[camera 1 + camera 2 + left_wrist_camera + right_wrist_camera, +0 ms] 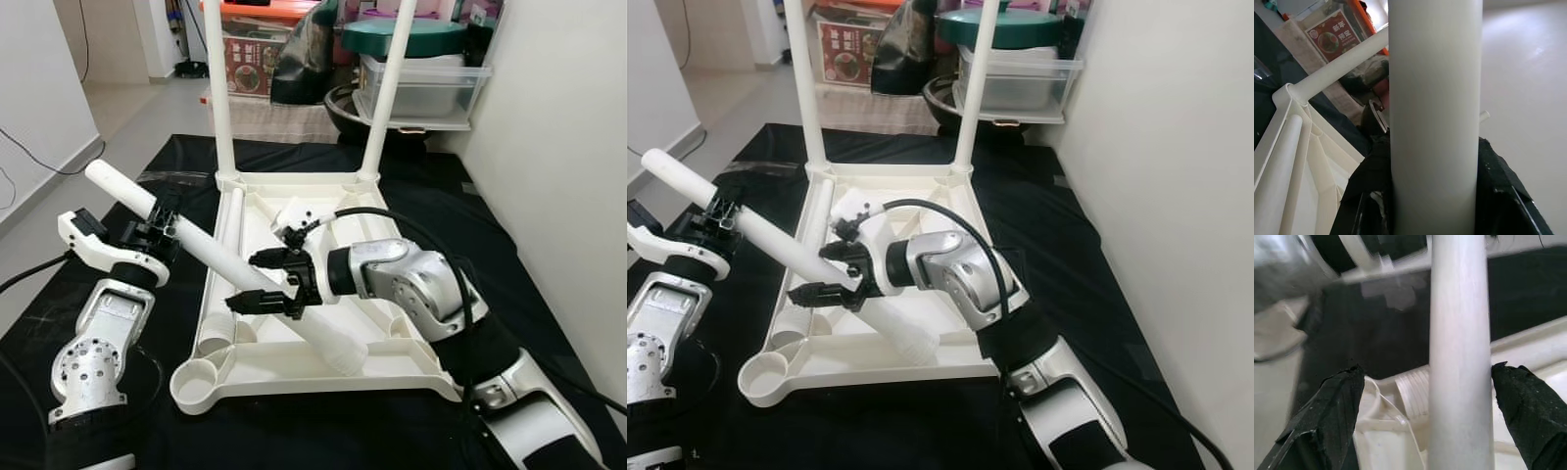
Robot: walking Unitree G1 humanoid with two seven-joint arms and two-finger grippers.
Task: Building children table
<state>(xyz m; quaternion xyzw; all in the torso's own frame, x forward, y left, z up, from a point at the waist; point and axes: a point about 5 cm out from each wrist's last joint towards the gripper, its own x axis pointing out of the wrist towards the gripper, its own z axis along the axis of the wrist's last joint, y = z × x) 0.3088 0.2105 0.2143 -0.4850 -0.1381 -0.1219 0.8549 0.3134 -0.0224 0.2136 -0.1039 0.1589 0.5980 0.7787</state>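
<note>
Left claw (157,223): closed around the upper part of the loose table leg; in the left wrist view the black fingers (1501,191) are seen pressed against both sides of the tube.
Right claw (269,284): set about the same leg lower down; in the right wrist view the two matte, grainy black fingertips (1334,406) are seen standing apart from the tube on either side, so the claw is wide and no contact is shown.
Loose table leg (211,250): smooth white plastic tube, round in section, held at a slant; its upper end is raised over the robot's left side, its lower end (345,352) is ribbed with thread rings and lies over the tabletop's underside.
Children's tabletop (392,364): white moulded plastic, rectangular, laid upside down on the mat; raised rim and stiffening ribs are shown on the underside, with round cup-shaped sockets at the corners.
Near-left socket (196,384): open and round, no leg fitted.
Fitted legs (221,98): two white tubes are stood upright in the two far corner sockets.
Spare leg (227,235): another white tube is laid flat along the tabletop's left edge, inside the rim.
Mat (411,191): black, slightly glossy sheet spread on the floor under the tabletop.
Arms: silver metal shells with black joints; a black cable (392,217) is looped over the right arm.
Background: a clear plastic storage bin (421,88) is seen beside the pale wall.
</note>
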